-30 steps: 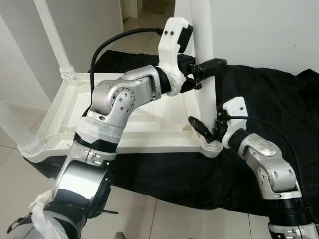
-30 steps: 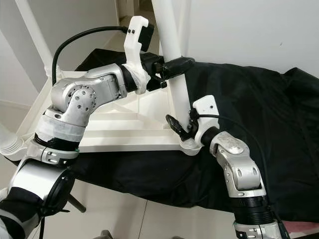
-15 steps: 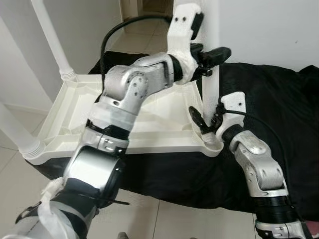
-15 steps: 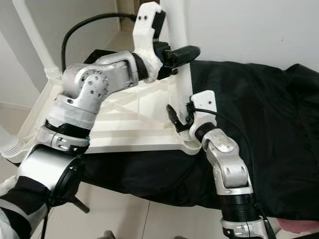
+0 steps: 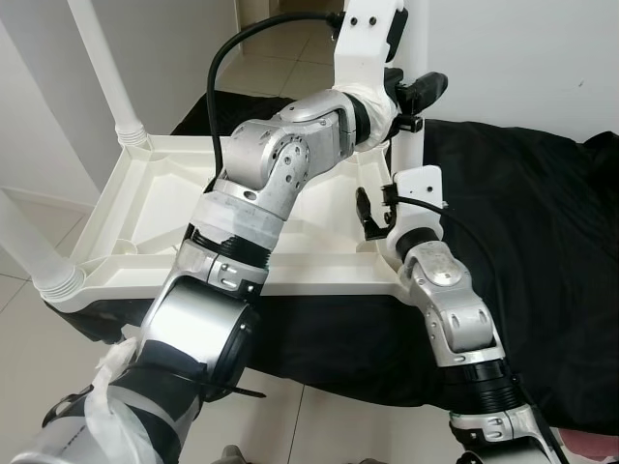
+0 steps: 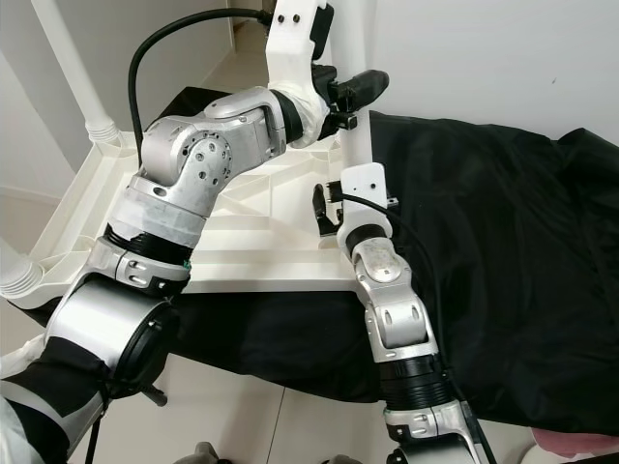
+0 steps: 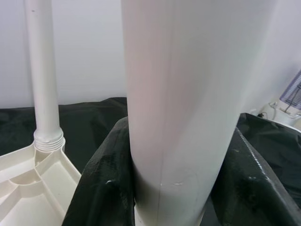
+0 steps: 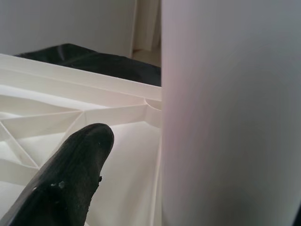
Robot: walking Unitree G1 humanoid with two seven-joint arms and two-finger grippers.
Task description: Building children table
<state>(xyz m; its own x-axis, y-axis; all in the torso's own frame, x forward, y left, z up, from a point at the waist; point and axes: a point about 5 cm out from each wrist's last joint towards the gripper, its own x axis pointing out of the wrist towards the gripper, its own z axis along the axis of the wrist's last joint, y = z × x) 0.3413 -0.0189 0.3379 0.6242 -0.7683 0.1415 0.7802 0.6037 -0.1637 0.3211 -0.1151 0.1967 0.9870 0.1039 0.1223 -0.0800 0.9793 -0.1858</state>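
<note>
A white children's table [image 5: 145, 208] lies upside down on a black cloth [image 5: 542, 222], its legs pointing up. The left gripper [image 5: 411, 97] is clamped around the upper part of the near right leg [image 5: 411, 150], a black finger on each side. The right gripper [image 5: 379, 215] sits low at the same leg, beside its socket; one finger [image 8: 70, 179] stands apart from the leg, and whether it grips cannot be told.
</note>
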